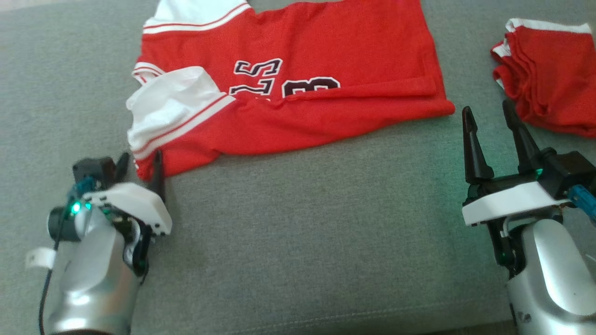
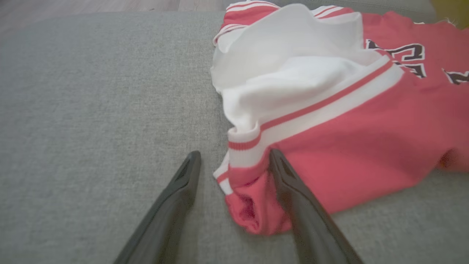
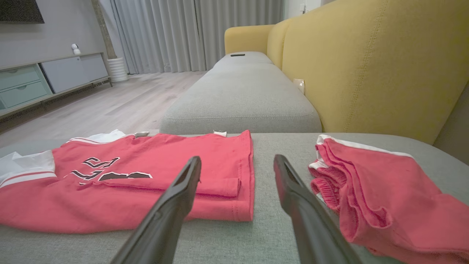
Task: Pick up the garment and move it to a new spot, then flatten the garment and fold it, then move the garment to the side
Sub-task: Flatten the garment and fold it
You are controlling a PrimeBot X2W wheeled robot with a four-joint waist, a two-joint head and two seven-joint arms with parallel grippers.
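Observation:
The garment (image 1: 298, 60) is a red jersey with white sleeves and dark numerals, spread partly folded on the grey sofa seat (image 1: 302, 232). My left gripper (image 1: 141, 160) sits at its near left corner, open. In the left wrist view the bunched red corner (image 2: 249, 205) lies between the fingers of the left gripper (image 2: 234, 154), and the right-hand finger (image 2: 293, 198) rests over the cloth. My right gripper (image 1: 486, 109) stands open and empty just off the garment's right hem (image 3: 245, 176). In the right wrist view the right gripper (image 3: 237, 159) points between the two red cloths.
A second red cloth (image 1: 549, 74) with white trim lies folded at the right, close to my right gripper; it appears as a red heap (image 3: 384, 190) in the right wrist view. The yellow sofa back (image 3: 366, 66) rises behind it. Another grey cushion (image 3: 242, 95) extends beyond, with wooden floor (image 3: 110, 102) alongside.

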